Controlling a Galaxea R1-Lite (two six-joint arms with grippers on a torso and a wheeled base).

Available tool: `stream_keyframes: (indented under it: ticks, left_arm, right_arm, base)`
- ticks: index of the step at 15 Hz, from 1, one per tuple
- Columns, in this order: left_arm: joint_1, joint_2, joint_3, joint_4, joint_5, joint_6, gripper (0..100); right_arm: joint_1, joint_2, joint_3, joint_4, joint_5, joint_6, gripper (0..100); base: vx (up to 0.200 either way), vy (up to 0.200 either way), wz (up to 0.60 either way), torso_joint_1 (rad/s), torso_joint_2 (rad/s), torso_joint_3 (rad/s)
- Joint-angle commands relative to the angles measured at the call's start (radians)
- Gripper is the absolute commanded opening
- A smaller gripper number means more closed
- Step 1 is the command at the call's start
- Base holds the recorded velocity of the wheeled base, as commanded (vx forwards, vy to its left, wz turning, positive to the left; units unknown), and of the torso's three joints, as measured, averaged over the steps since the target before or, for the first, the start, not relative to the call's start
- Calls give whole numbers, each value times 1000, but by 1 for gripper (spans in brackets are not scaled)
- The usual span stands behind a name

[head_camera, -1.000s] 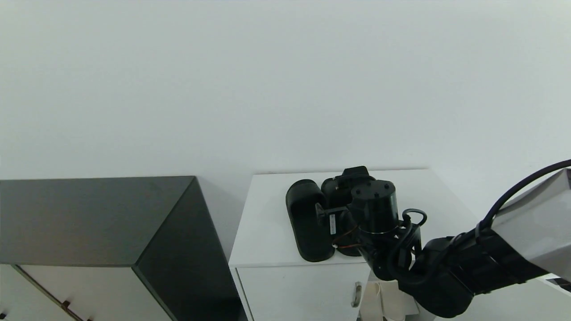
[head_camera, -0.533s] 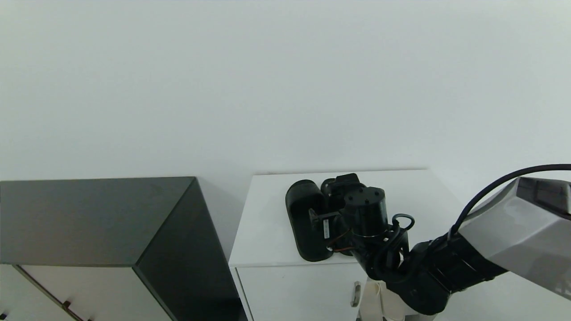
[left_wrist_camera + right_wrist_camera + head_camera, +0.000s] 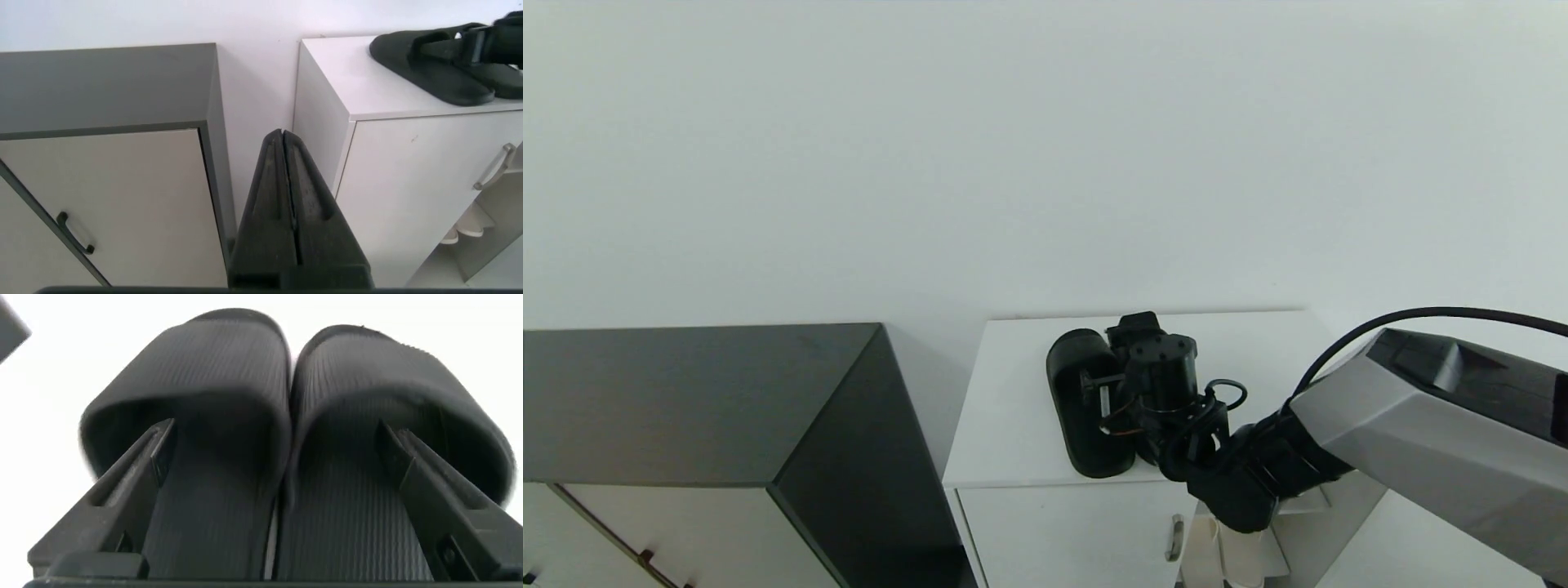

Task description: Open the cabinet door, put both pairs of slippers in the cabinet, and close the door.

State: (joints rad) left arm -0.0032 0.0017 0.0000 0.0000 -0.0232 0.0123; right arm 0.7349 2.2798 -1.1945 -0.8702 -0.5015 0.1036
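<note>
Slippers, black ribbed rubber pair (image 3: 1088, 408), side by side on top of white cabinet (image 3: 1013, 425), near its front edge. Risk as I see it: one finger per strap, so squeeze may catch only inner walls; one slipper could slide free or get nudged off edge on lift. Right gripper (image 3: 276, 433) spread wide, fingers (image 3: 131, 482) inside straps, nothing gripped yet. Left gripper (image 3: 283, 143) pressed closed, empty, low before cabinet fronts.
</note>
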Motion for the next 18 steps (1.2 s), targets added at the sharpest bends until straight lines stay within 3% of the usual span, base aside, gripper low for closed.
stream_keyframes:
  ticks: [1, 3, 4, 10, 18]
  left_arm:
    - [0, 0, 0, 0, 0, 0, 0]
    - [0, 0, 0, 0, 0, 0, 0]
    - [0, 0, 0, 0, 0, 0, 0]
    - [0, 0, 0, 0, 2, -2, 0]
    - [0, 0, 0, 0, 2, -2, 0]
  right_arm:
    - [-14, 44, -42, 13, 0, -1, 100]
    - [-17, 56, -68, 16, 0, -1, 100]
    - [-17, 56, -71, 17, 0, -2, 0]
    - [-12, 33, -65, 14, -2, -16, 0]
    - [9, -71, 88, -12, 4, -24, 0]
  base:
    - [0, 0, 0, 0, 0, 0]
    - [0, 0, 0, 0, 0, 0]
    - [0, 0, 0, 0, 0, 0]
    - [0, 0, 0, 0, 0, 0]
    - [0, 0, 0, 0, 0, 0]
